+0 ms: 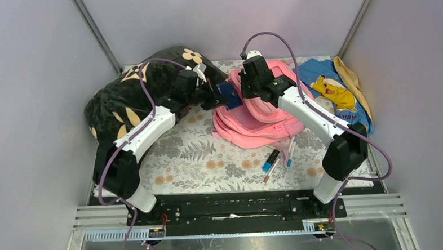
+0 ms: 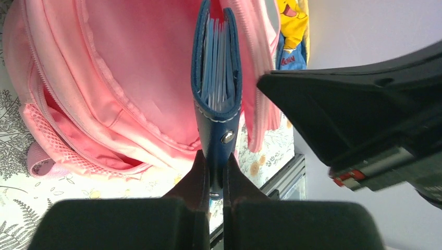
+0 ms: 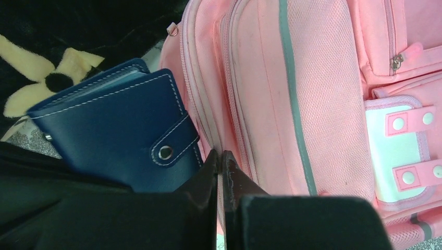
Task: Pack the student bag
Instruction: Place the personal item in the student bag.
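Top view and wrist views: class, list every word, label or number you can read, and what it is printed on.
"MOM": red letters on the blue cloth, below its yellow cartoon figure; last letter uncertain.
Left wrist view: the same print, too blurred to read.
Backpack, notebook, pens: no text visible.

Student bag (image 1: 264, 120): we see pink throughout, with grey trim lines and a white patch crossed by pink snap tabs.
Wallet (image 1: 229, 95): we see dark blue with white stitching, a silver snap and pale blue-white page edges.
Pillow (image 1: 128, 98): we see black plush with tan flowers, dark at their centres.
Cloth (image 1: 333, 89): we see blue with a yellow cartoon figure.
Table cover (image 1: 198, 154): we see off-white, patterned with grey fern leaves and small orange flowers.
Pens (image 1: 270, 159): we make out one bright blue and black.
Arms (image 1: 146, 131): we see white shells, black joints and purple cables.
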